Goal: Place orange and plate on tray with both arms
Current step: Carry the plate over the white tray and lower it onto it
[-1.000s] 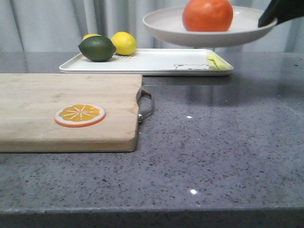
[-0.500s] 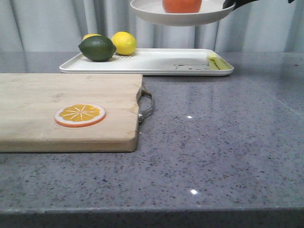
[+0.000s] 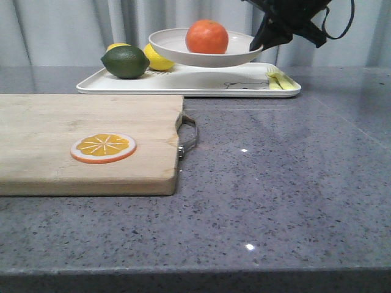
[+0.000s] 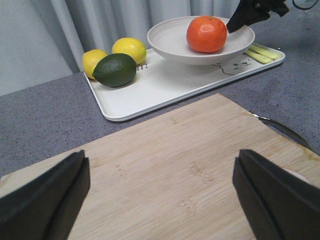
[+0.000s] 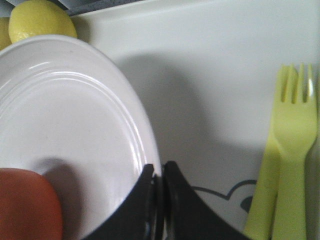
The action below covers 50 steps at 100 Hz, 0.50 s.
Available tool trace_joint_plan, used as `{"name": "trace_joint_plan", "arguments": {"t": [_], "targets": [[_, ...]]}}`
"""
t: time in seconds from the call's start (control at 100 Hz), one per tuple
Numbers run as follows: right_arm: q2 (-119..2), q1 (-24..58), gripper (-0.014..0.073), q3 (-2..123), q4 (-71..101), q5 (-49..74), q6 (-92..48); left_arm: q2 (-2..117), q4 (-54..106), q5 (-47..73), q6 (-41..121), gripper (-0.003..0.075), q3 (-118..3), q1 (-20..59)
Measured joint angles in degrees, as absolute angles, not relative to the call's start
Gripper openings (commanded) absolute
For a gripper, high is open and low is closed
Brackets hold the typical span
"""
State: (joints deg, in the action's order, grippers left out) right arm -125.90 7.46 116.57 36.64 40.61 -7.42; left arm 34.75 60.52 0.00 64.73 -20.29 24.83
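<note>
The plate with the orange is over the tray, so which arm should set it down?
Right. Its fingers already pinch the plate rim above the tray; the left fingers hang open, far back.

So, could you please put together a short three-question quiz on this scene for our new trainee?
1. True or false: the orange sits in the plate.
2. Which end effector grips the plate's rim: A) left B) right?
3. Fill in: the orange slice lies on the ____.

Key: 1 true. 2 B. 3 cutting board.
</note>
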Motion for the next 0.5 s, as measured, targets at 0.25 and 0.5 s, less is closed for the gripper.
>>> {"name": "trace_joint_plan", "arguments": {"t": [0.25,0.5], "targets": [[-128.7,7.5,-0.0100,117.7,36.8,40.5,-7.6,34.7,60.5,0.4,64.7,0.0563,-20.3,24.8],[-129.6,7.5,-0.0100,117.7,35.3,39.6,-7.6,34.7,60.5,0.4,64.7,0.0563,-20.3,24.8]]}}
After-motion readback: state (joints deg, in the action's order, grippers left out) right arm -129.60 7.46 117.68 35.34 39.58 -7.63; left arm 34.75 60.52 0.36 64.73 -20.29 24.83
